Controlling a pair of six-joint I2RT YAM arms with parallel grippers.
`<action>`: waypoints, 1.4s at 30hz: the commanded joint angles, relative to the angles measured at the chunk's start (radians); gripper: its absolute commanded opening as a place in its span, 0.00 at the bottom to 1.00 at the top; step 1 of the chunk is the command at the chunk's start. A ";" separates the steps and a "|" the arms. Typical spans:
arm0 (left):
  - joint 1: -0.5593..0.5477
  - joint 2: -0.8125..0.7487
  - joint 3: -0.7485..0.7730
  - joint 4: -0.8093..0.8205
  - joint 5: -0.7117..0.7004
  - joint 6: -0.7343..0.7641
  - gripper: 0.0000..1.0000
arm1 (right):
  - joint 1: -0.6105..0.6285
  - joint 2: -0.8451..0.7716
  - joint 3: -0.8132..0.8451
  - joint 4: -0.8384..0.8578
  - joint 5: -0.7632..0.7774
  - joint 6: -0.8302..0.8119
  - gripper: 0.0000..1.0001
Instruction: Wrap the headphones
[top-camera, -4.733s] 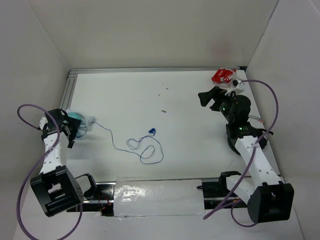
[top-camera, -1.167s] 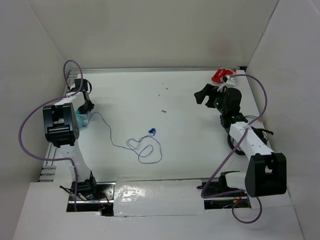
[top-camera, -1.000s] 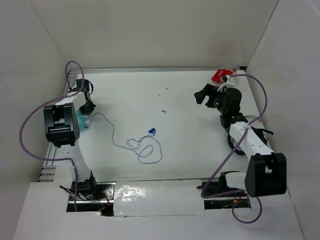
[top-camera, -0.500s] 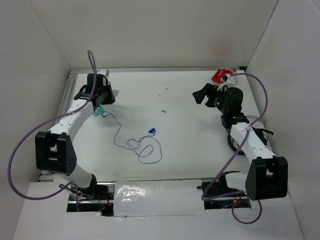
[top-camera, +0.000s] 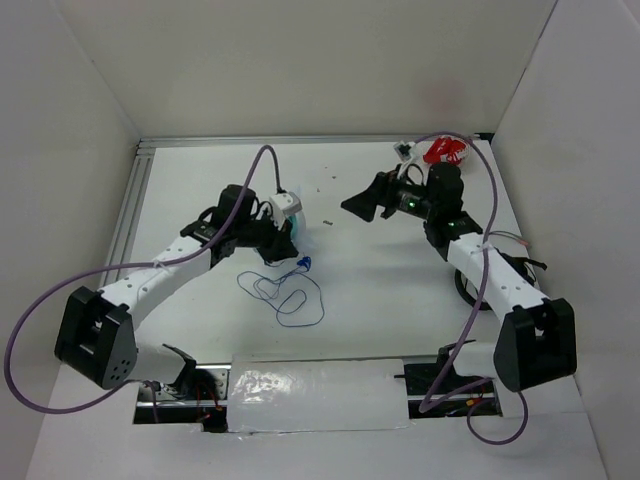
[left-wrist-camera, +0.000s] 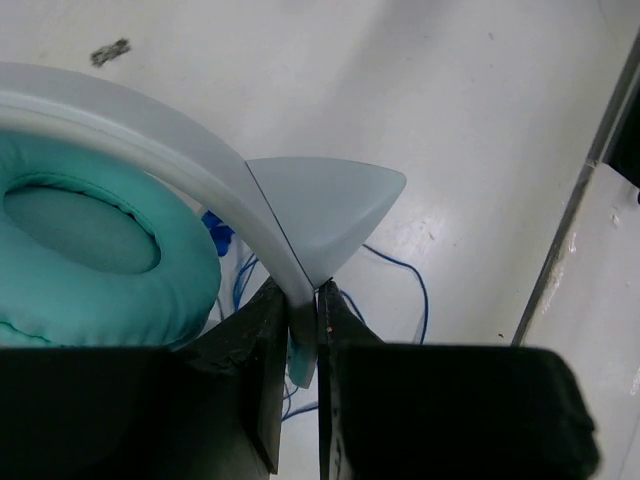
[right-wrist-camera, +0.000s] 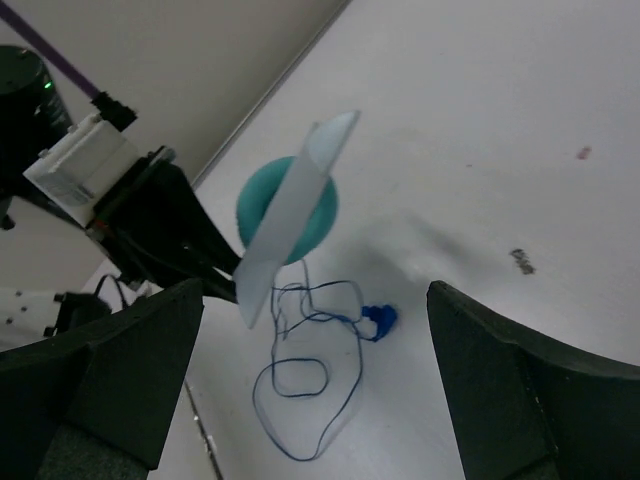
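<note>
One pair of headphones (left-wrist-camera: 90, 235) pinched by left pincer (left-wrist-camera: 303, 305).

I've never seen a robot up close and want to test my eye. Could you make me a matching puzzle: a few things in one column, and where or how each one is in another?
Things
1. headphones
2. cord
3. red and white object
4. right hand

Places or states
A. open, holding nothing
B. mostly lying in loose loops on the table
C. at the table's far right corner
D. gripped by the headband in the left hand

Pairs: 1-D, 2-B, 3-C, 4-A
</note>
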 joint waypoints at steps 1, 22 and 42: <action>-0.058 0.004 0.020 0.111 0.072 0.113 0.00 | 0.076 0.043 0.066 -0.007 -0.079 0.012 1.00; -0.259 0.017 0.041 0.201 -0.238 0.046 0.00 | 0.229 0.217 0.128 -0.214 0.183 0.069 0.96; -0.279 0.000 0.067 0.295 -0.304 -0.081 0.10 | 0.285 0.186 0.143 -0.116 -0.033 0.011 0.00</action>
